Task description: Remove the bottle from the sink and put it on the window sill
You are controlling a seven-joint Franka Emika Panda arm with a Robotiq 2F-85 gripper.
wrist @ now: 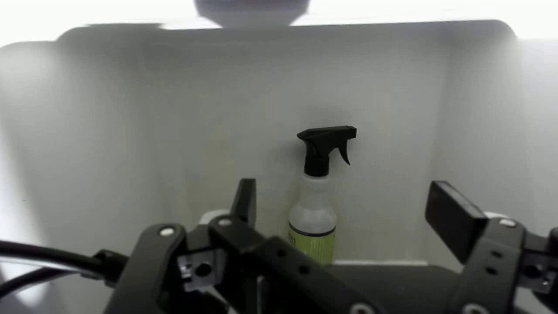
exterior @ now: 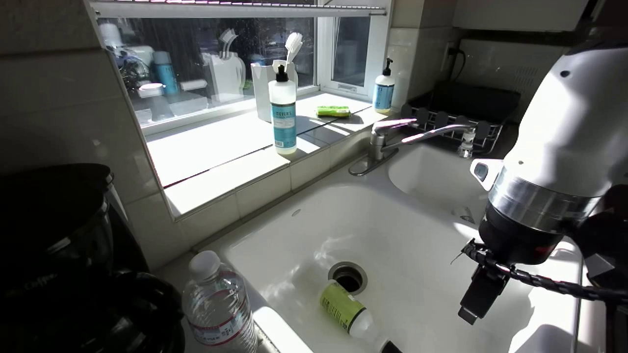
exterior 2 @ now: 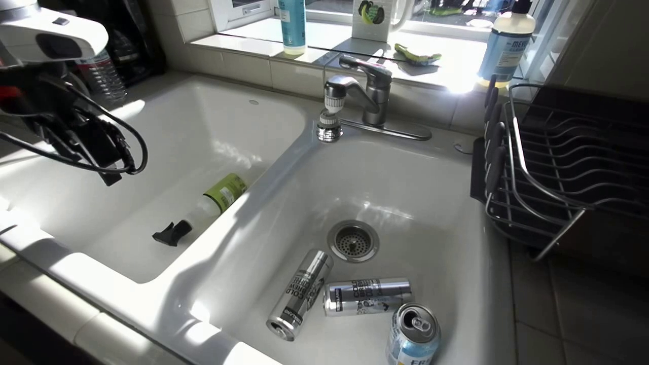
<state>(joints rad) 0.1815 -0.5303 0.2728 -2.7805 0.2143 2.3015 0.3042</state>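
"Fingers [wrist: 451,220]: spread wide, gripping nothing, high over the sink [exterior: 417,235]."

"Target position?"

"Bottle [wrist: 314,198], n = 1, on its side on the basin floor. Wrist view shows it between the fingers but beyond them, not touching. Black trigger sprayer [wrist: 322,144] towards the front edge of the desk [exterior 2: 542,309]; base towards the window edge, just beside the drain [exterior: 348,277]."

"Handling?"

"Estimate: light to middling; fill level hidden by the label. Smooth plastic, probably slick if wet; walls should give under a squeeze, unlikely to break. Round body may roll if nudged; centre before closing. Best hold: across the shoulder, just below the collar, where the taper may resist slipping. Avoid the trigger; a press could spray."

"Counts, working outward?"

"Basins, 2, a drain in each. Cans [exterior 2: 301,296], 3, in the neighbouring basin. Faucet [exterior 2: 377,96], 1, at the desk's window edge. Water bottle [exterior: 221,314], 1, at the side edge; coffee maker [exterior: 54,230], 1, by that corner; dish rack [exterior 2: 557,170], 1, at the opposite side edge. Past the window edge, on the window sill [exterior: 211,144]: blue-labelled bottles [exterior: 283,122], 2; jug [exterior: 262,93], 1, with brush [exterior: 293,46], 1; green item [exterior: 333,112], 1, identity unclear."
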